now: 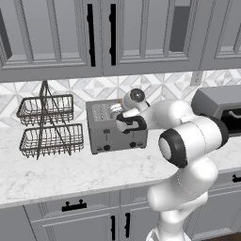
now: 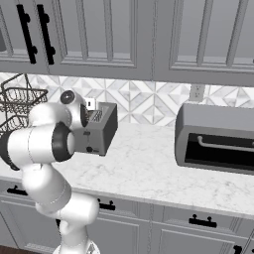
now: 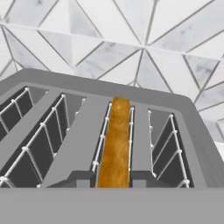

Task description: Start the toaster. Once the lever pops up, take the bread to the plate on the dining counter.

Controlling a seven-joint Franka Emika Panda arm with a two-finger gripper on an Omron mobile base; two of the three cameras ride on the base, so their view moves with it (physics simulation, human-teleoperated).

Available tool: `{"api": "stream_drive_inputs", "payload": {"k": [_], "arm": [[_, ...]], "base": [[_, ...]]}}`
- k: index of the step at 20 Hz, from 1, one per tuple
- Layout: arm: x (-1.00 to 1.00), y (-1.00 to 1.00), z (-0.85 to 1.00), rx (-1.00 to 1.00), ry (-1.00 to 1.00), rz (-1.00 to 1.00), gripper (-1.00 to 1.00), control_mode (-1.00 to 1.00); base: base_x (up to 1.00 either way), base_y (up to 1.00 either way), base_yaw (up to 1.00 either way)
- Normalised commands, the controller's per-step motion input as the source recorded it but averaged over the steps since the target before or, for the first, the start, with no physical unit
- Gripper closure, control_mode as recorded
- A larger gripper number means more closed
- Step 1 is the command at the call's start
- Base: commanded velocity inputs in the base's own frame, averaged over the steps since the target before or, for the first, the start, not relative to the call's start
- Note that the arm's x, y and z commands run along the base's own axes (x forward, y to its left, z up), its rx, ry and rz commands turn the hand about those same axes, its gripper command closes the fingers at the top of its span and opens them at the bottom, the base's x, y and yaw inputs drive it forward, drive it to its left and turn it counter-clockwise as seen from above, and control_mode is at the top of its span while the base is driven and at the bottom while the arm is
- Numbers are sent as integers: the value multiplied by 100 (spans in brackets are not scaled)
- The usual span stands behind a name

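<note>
Orange-brown crusted bread slice (image 3: 114,140) sits in the boxy grey metal toaster (image 1: 113,129) – gripper (image 3: 114,178) narrowed on its edge (apparently); a skewed lift could snag the slot wires

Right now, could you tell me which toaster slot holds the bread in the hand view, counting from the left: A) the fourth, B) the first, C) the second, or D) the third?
D: the bread shows as an orange strip in the third slot of the toaster, while the other three slots stand dark.
</note>
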Motion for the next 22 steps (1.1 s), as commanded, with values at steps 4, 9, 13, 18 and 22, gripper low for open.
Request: {"api": "stream_drive_inputs", "payload": {"k": [4,9,13,18,22], "arm": [[-15,0,35,0,0,0,100,-100],[-19,0,44,0,0,0,100,-100],[-31,0,23,0,0,0,100,-100],[-41,0,17,0,-2,0,100,-100],[-44,0,39,0,-2,0,100,-100]], "base": [[0,0,0],[0,0,0],[0,0,0],[0,0,0],[0,0,0]]}}
